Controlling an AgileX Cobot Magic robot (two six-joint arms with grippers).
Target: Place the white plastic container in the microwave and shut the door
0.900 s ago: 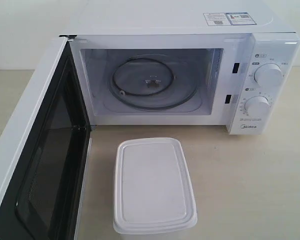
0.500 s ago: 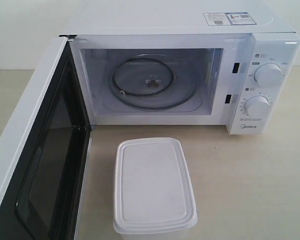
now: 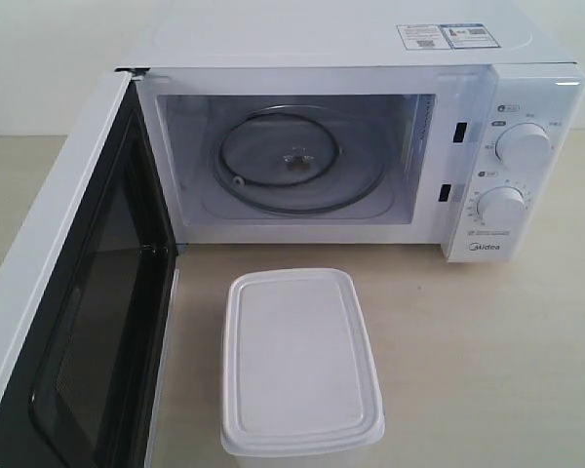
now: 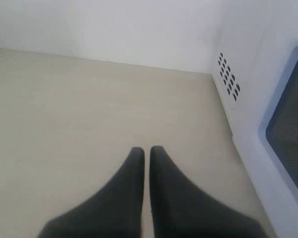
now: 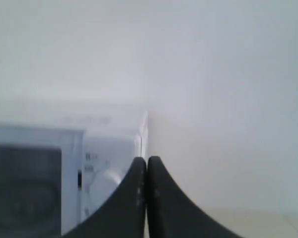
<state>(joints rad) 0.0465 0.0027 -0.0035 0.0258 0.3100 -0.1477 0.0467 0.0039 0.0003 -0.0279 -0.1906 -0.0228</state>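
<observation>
The white plastic container (image 3: 297,363) stands lidded on the beige table in front of the microwave (image 3: 361,146). The door (image 3: 73,292) hangs wide open on the left, its black inner frame facing the cavity. Inside lies the bare glass turntable (image 3: 292,161). Neither gripper shows in the exterior view. My left gripper (image 4: 146,150) is shut on nothing, over bare table beside the door (image 4: 283,124) and its dark window. My right gripper (image 5: 147,161) is shut and empty, with the microwave (image 5: 69,173) and a dial behind its tips.
Two round dials (image 3: 523,146) sit on the microwave's right panel. Stickers (image 3: 447,36) lie on its top. A white wall (image 4: 114,25) backs the table (image 3: 487,351). The open door takes up the table's left side.
</observation>
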